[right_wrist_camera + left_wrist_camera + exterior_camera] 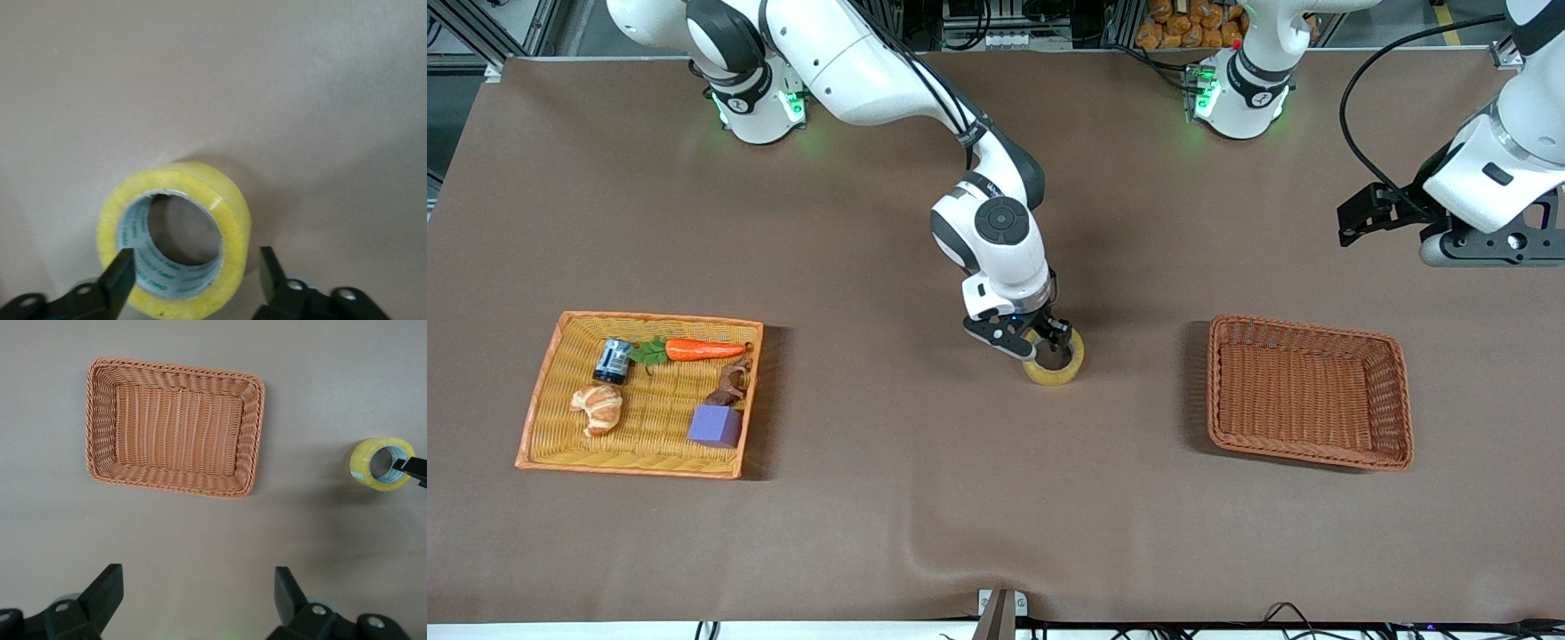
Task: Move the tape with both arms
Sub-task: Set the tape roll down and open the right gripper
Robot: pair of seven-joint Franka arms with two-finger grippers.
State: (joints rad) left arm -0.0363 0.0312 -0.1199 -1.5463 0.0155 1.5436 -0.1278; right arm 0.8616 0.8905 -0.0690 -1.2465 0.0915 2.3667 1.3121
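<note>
The tape (1072, 366), a yellowish roll with a grey-white core, lies flat on the brown table near its middle. My right gripper (1049, 341) is open just above it, its fingertips clear of the roll. The right wrist view shows the tape (230, 220) beneath the spread fingers of the right gripper (195, 257). My left gripper (1356, 222) hangs open and empty in the air at the left arm's end of the table. The left wrist view shows the left gripper (198, 572) and the tape (363, 463) farther off.
A brown wicker basket (1307, 449) stands toward the left arm's end, also seen as the basket (100, 420) in the left wrist view. A flat orange tray (543, 418) at the right arm's end holds a carrot (703, 349), croissant (598, 407), purple cube (715, 425) and a small can (613, 361).
</note>
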